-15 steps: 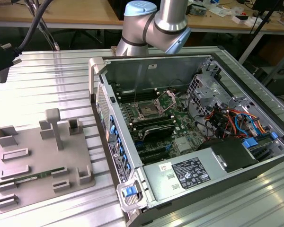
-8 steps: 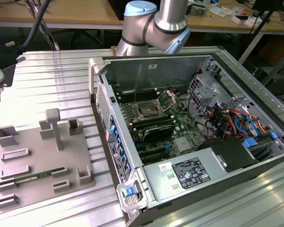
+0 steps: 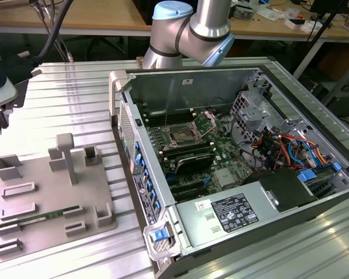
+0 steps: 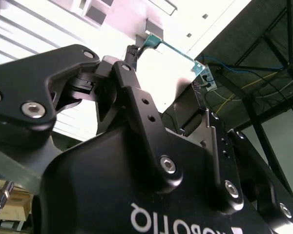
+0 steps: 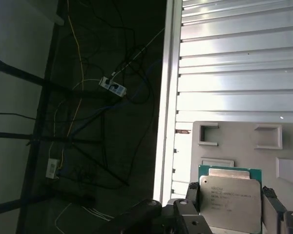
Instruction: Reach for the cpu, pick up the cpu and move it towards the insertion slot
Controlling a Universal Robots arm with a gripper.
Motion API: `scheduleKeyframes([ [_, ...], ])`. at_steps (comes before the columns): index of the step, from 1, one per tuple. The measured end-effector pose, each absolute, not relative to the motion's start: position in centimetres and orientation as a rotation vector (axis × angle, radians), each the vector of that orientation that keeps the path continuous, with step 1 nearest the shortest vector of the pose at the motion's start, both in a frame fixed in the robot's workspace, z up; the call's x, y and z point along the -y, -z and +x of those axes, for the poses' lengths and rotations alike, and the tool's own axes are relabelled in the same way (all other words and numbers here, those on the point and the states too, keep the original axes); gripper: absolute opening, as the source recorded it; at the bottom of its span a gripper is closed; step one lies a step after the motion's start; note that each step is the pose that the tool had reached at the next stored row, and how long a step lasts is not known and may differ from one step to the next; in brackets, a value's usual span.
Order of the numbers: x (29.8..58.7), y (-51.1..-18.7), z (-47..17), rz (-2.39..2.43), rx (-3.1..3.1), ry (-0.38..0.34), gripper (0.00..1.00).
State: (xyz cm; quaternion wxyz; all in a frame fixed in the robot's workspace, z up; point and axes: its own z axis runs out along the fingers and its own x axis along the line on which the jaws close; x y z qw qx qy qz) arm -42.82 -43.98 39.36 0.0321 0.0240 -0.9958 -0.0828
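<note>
While between the claw fingers, cpu face toward camera

1. cpu: flat square chip with a silvery metal top carrying small print and a green board rim showing along one edge. In the first wrist view it sits between two dark claw fingers, in front of a grey fixture plate.
2. insertion slot: square metal-framed socket with a dark centre and thin wire levers, lying flat on the green motherboard inside the open computer case, beside the long black memory slots.
</note>
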Motion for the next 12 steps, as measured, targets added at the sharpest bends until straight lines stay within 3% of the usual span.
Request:
scheduleKeyframes([
  [12, 43.0, -39.1, -39.5, 0.074, 3.068, 0.250, 0.55],
])
